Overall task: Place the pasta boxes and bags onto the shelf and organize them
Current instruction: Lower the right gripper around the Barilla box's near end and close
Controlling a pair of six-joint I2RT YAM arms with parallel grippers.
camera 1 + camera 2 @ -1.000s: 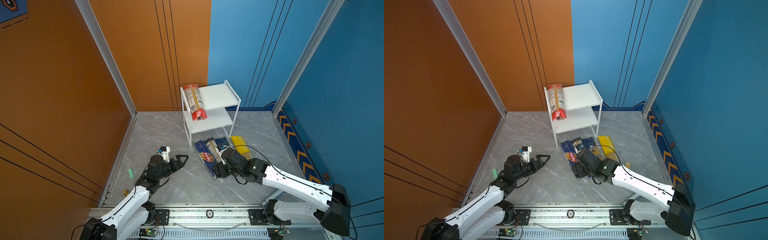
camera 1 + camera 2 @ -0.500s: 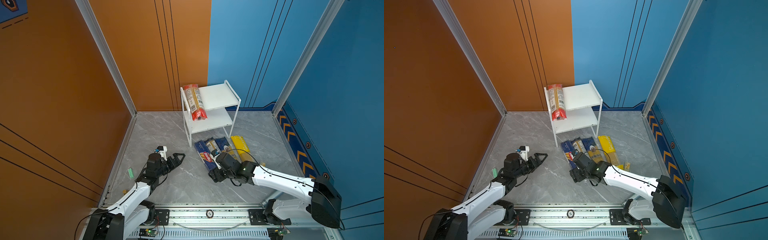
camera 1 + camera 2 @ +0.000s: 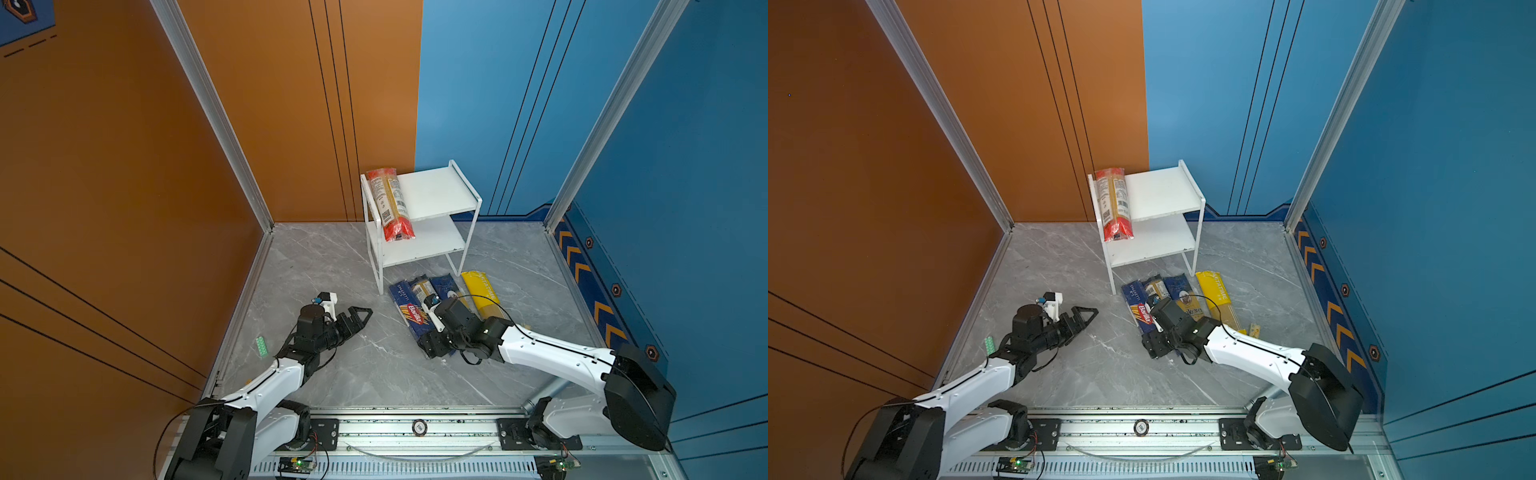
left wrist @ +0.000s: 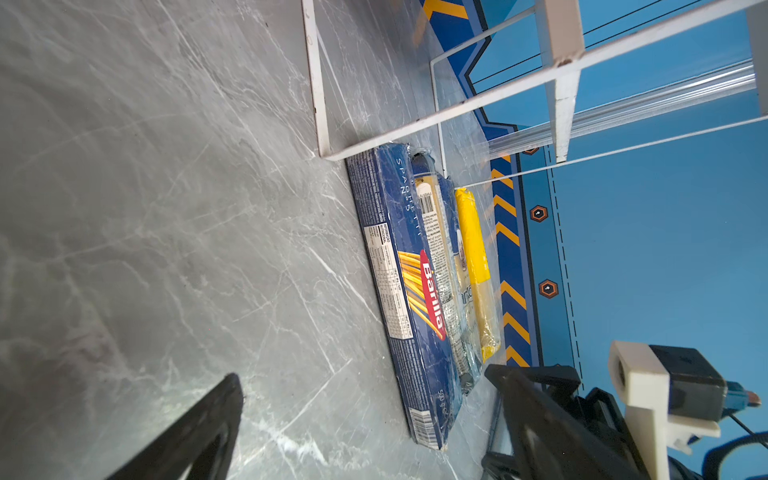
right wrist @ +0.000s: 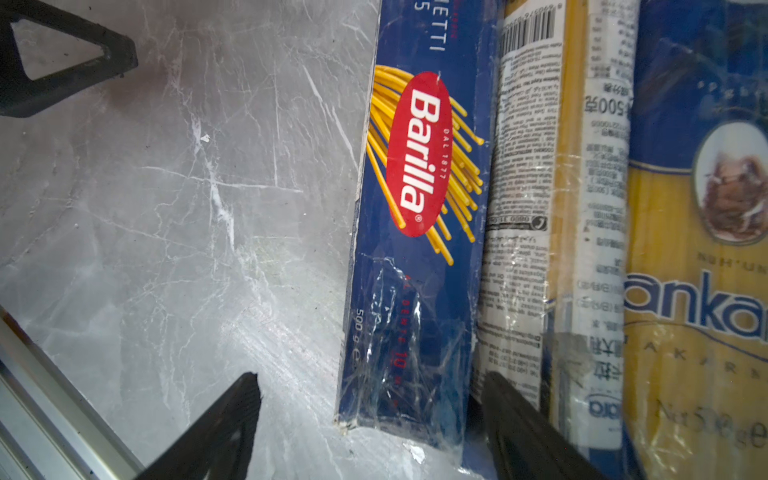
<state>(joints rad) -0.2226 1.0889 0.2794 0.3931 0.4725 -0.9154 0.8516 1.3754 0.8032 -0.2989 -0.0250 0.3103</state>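
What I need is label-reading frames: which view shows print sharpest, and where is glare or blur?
Right wrist view: sharpest; the Barilla box logo is crisp, but crinkled clear film near its end glares. Left wrist view: the box is foreshortened, its fine print soft. Both top views: evenly lit, only the logo legible.

2 high top views look down; 2 close wrist views share the Barilla box [image 4: 409, 299].
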